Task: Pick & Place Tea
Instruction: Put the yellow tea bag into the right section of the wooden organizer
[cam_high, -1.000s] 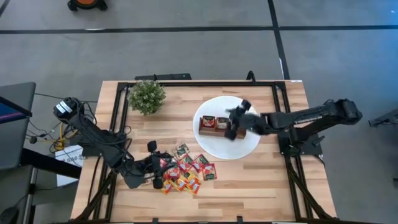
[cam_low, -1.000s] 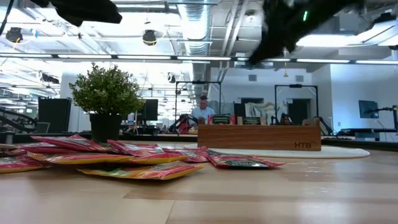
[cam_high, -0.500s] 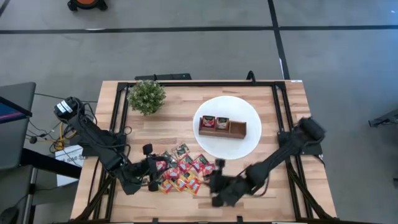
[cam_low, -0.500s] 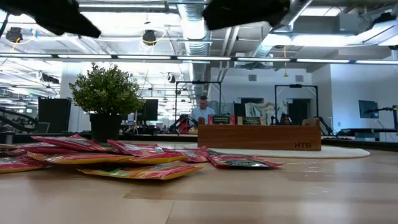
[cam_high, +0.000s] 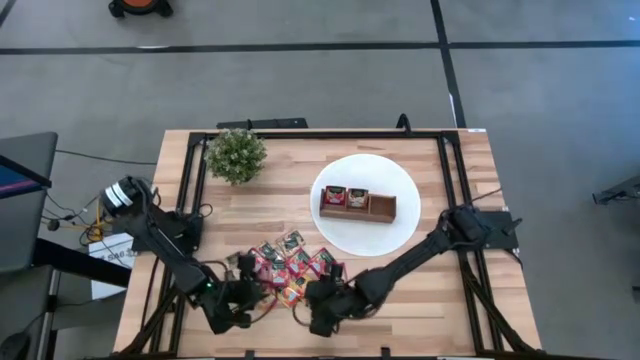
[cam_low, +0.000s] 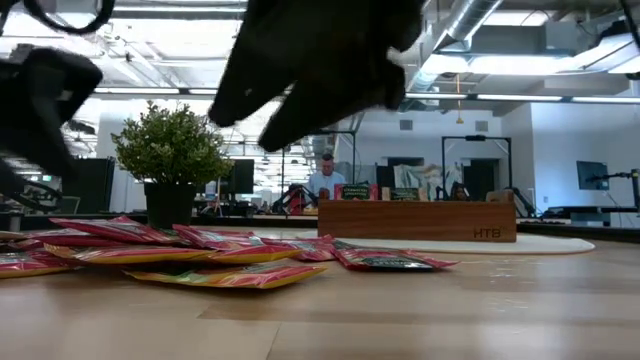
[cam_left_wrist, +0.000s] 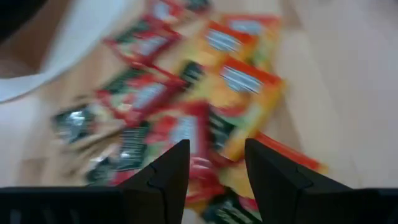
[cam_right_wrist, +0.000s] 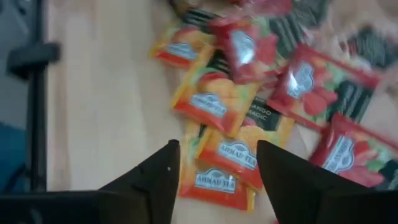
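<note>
The tea lies as a loose pile of several red, orange and green sachets (cam_high: 292, 272) flat on the wooden table, left of centre near the front edge; the low view shows the sachets (cam_low: 200, 255) overlapping one another. My left gripper (cam_high: 258, 292) hovers open at the pile's near left side; in its wrist view the left gripper (cam_left_wrist: 216, 167) has sachets (cam_left_wrist: 186, 127) beyond its fingertips. My right gripper (cam_high: 308, 302) hovers open at the pile's near right side, and in its wrist view the right gripper (cam_right_wrist: 217, 171) points down at orange sachets (cam_right_wrist: 217, 158).
A brown wooden tray (cam_high: 358, 204) with sachets in two compartments stands on a white plate (cam_high: 400, 235) right of centre. A small green plant (cam_high: 236, 155) stands at the far left. Black rails (cam_high: 190, 175) frame the table's sides.
My right gripper has swung from above the tray on the plate toward the table's near edge and left, sinking to the near right side of the tea pile. My left gripper has sunk and shifted a little toward the near edge. The sachets have not moved.
</note>
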